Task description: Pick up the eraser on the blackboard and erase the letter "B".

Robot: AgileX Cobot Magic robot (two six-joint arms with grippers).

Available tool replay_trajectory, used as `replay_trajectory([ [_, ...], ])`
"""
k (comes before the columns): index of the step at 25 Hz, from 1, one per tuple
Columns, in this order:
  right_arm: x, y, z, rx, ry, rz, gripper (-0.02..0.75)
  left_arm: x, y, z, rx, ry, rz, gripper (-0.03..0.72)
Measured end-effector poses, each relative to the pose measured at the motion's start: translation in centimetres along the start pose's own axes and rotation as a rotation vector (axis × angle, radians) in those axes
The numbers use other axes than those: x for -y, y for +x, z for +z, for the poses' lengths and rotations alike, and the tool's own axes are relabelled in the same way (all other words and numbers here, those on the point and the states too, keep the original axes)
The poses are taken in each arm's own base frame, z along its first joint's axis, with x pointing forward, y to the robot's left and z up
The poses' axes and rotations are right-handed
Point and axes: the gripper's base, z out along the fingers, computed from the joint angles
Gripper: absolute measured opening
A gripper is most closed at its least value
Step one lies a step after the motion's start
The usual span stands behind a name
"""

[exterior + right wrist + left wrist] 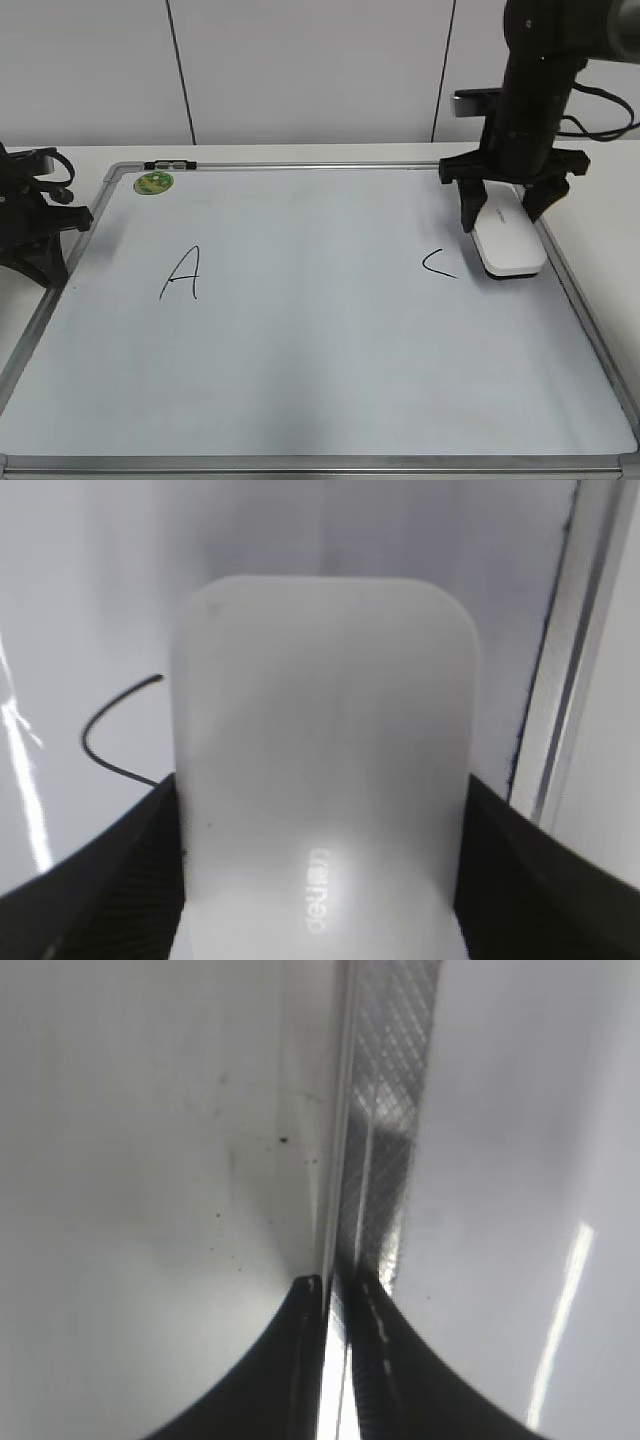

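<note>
The left gripper point(45, 235) sits at the whiteboard's point(320, 380) left edge, mostly cut off in the exterior view; its wrist view shows the jaws nearly closed, holding nothing, over the silver frame point(385, 1110). A green magnet point(153, 183) lies near the top-left corner. Rightward come the "A" point(182, 273) and "C" point(437, 264) (no "B" is visible between them). The eraser point(508, 240) is held tilted above the board beside the "C", the right gripper point(512, 212) jaws gripping its rear end.
</note>
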Motion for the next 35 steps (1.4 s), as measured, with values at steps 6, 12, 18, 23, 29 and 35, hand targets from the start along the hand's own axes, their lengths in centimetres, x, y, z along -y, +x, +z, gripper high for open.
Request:
replay_trajectory([
  [6,1.9,1.0,1.6,-0.071,0.000,0.011,0.533,0.0,0.0,0.0,0.000,-0.001,0.001,0.053],
  [12,4.3,0.8,1.6,-0.072,-0.060,0.039,0.533,0.0,0.0,0.0,0.000,0.000,0.000,0.054],
  [18,7.1,0.8,1.6,-0.069,-0.068,0.075,0.533,0.0,0.0,0.0,0.000,-0.001,0.001,0.054],
  [23,7.0,0.8,1.6,-0.069,-0.077,0.058,0.533,0.0,0.0,0.0,0.000,-0.001,0.001,0.055],
  [29,7.0,0.8,1.6,-0.069,-0.078,0.058,0.533,0.0,0.0,0.0,0.000,0.000,0.000,0.055],
  [35,7.0,0.8,1.6,-0.068,-0.079,0.059,0.533,0.0,0.0,0.0,0.000,0.000,0.000,0.055],
])
